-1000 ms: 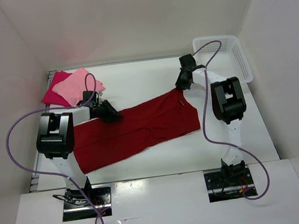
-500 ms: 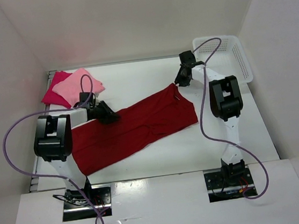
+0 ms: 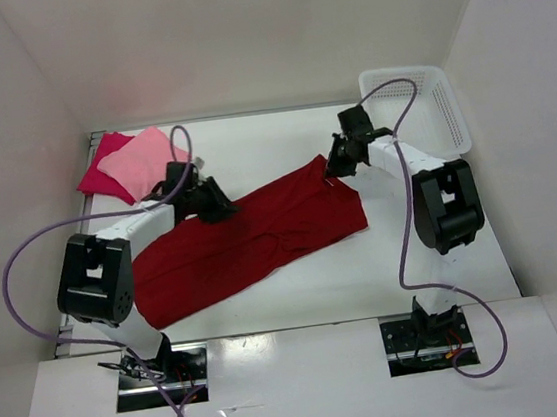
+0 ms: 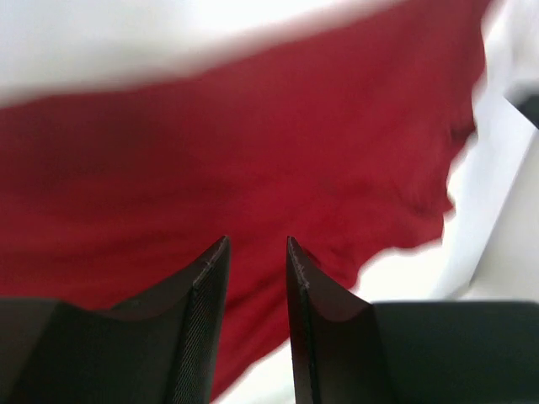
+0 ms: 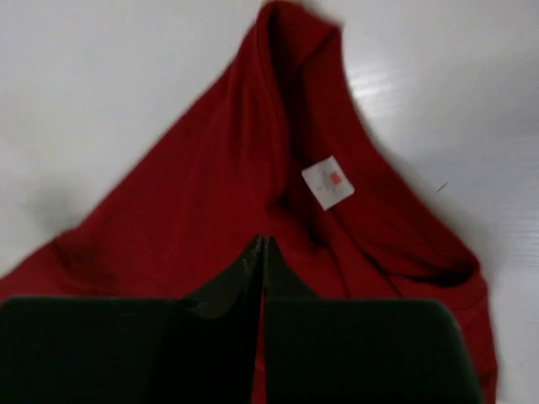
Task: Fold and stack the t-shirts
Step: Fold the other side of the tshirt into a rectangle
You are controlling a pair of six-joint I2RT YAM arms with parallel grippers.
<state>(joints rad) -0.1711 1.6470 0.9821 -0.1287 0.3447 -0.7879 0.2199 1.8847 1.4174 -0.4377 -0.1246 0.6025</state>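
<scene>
The dark red t-shirt (image 3: 252, 240) lies spread across the table's middle, its collar and white label (image 5: 328, 183) toward the right. At the back left a folded light pink t-shirt (image 3: 144, 161) rests on the crimson-pink one (image 3: 96, 179). My left gripper (image 3: 220, 207) hovers over the red shirt's far left edge; in the left wrist view its fingers (image 4: 257, 244) stand apart with nothing between them. My right gripper (image 3: 338, 164) is at the shirt's far right corner, by the collar. Its fingers (image 5: 263, 241) are pressed together above the cloth, and I see no fold pinched between them.
A white mesh basket (image 3: 444, 101) stands at the back right corner, just beyond the right arm. Purple cables loop from both arms. White walls close in the table on three sides.
The left gripper rose above the red shirt's far edge. The right gripper rose above the collar corner. The shirt's right end shifted slightly.
</scene>
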